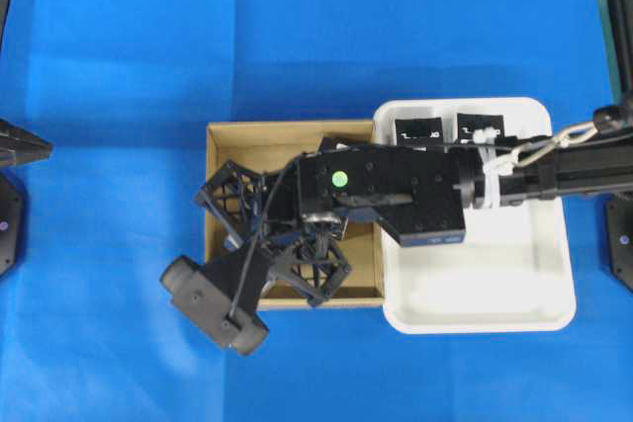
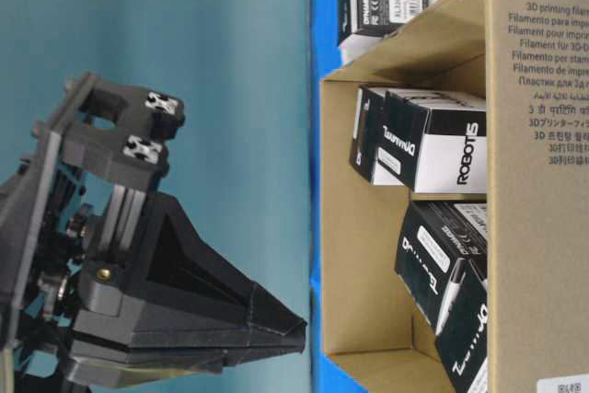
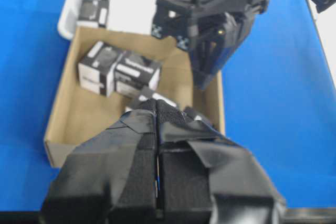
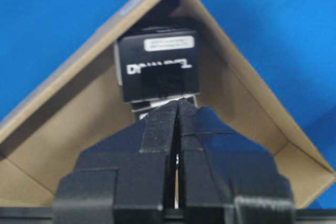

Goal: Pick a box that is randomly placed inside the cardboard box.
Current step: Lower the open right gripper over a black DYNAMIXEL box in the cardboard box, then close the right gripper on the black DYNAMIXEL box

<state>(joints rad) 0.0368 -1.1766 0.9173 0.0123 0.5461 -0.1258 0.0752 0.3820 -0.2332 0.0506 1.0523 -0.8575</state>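
The brown cardboard box (image 1: pixel 259 150) lies on the blue cloth. Several black boxes (image 3: pixel 118 70) with white lettering lie inside it. In the right wrist view one box (image 4: pixel 157 66) sits in a corner of the cardboard box (image 4: pixel 79 59), just ahead of my right gripper (image 4: pixel 178 102). That gripper is shut with nothing between its fingers. From the left wrist view it (image 3: pixel 205 80) points down over the far right part of the cardboard box. My left gripper (image 3: pixel 156 106) is shut and empty, standing off to the left (image 1: pixel 46 148) of the cardboard box.
A white plastic tray (image 1: pixel 495 284) touches the cardboard box's right side. Two more black cartons (image 1: pixel 418 130) lie at its far end. The right arm (image 1: pixel 554 170) stretches across the tray. Blue cloth (image 1: pixel 119 66) covers the table all round.
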